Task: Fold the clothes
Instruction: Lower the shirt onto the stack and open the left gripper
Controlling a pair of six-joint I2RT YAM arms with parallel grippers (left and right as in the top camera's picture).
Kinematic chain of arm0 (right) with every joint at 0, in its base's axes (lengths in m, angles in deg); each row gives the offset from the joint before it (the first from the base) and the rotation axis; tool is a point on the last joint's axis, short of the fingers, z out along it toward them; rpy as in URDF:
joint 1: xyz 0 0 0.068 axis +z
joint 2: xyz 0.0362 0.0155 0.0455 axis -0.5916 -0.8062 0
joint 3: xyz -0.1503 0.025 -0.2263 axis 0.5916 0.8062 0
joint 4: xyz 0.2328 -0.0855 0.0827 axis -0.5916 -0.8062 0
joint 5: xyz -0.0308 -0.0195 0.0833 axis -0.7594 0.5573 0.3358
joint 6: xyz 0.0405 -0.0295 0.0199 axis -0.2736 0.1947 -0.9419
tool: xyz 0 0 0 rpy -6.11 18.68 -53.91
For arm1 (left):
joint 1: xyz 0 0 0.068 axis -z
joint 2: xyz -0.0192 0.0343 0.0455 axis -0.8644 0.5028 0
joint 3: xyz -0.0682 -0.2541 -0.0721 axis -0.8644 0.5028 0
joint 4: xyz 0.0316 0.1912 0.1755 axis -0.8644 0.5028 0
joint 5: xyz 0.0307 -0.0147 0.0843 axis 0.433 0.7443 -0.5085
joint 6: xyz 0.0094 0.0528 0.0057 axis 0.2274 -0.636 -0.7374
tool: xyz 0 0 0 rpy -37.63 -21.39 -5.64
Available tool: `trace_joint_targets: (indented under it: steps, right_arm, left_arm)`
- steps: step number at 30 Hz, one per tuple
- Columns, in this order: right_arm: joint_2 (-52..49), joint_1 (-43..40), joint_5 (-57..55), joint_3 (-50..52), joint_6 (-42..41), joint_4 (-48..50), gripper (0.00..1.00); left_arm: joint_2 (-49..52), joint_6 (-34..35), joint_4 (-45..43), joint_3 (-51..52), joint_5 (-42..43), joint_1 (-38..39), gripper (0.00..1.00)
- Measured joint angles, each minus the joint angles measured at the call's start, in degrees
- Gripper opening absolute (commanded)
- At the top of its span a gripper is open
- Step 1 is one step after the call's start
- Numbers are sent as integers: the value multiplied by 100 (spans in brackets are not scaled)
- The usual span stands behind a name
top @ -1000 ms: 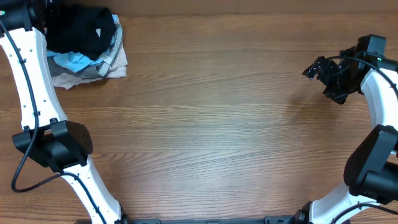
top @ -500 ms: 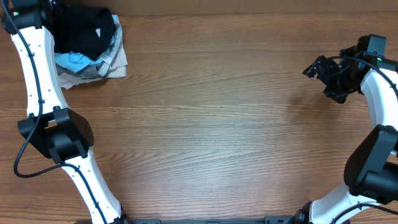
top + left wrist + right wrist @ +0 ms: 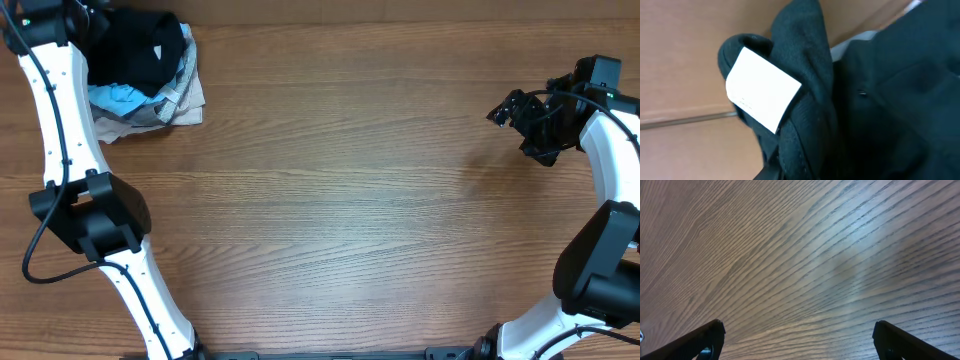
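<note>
We count two claws, one black garment with one label, and three other cloths under it. The right claw (image 3: 799,332) is spread wide, one fingertip (image 3: 714,331) at each lower corner of its wrist view. It holds nothing and touches nothing, and the wood grain of the table (image 3: 805,255) lies beneath it. From overhead it hangs near the table's right side. The left claw (image 3: 80,12) is at the far left corner, on the very edge of the overhead view and right at the garment (image 3: 135,45). Its fingers do not show clearly in its own wrist view, but it is gripping the black garment. Black fabric bunched close to the lens fills that view, with the white rectangular label (image 3: 762,90) on a rolled edge. The garment lies crumpled on top of a pile in that corner, over one blue cloth, one grey cloth and one beige cloth. The two claws are well apart.
</note>
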Motion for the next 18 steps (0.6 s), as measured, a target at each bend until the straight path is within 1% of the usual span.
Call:
trace_joint_targets:
  steps: [1, 2, 4, 5, 7, 9, 12, 15, 17, 18]
  right_arm:
    - [0, 0, 4, 0, 0, 4, 99]
    - [0, 0, 2, 0, 0, 2, 99]
    - [0, 0, 2, 0, -2, 2, 99]
    - [0, 0, 2, 0, -2, 4, 99]
    - [0, 0, 2, 0, 0, 2, 99]
    - [0, 0, 2, 0, 0, 2, 99]
    - [0, 0, 2, 0, -2, -4, 99]
    - [0, 0, 2, 0, 0, 15, 98]
    - [0, 2, 2, 0, 0, 87, 96]
    - [0, 0, 0, -2, 68, 87, 100]
  left_arm:
    - [50, 13, 125, 0, 74, 4, 71]
    - [118, 48, 243, 0, 153, 13, 100]
    - [267, 81, 518, 0, 385, 57, 100]
    - [367, 103, 695, 0, 634, 94, 100]
    - [496, 173, 833, 0, 1036, 195, 100]
    - [570, 387, 870, 0, 1528, 334, 100]
    - [577, 946, 737, 0, 2081, 555, 100]
    - [577, 1622, 496, 0, 2402, 796, 100]
    - [577, 2197, 348, 0, 2583, 997, 100]
    - [577, 2363, 337, -2, 2623, 1036, 100]
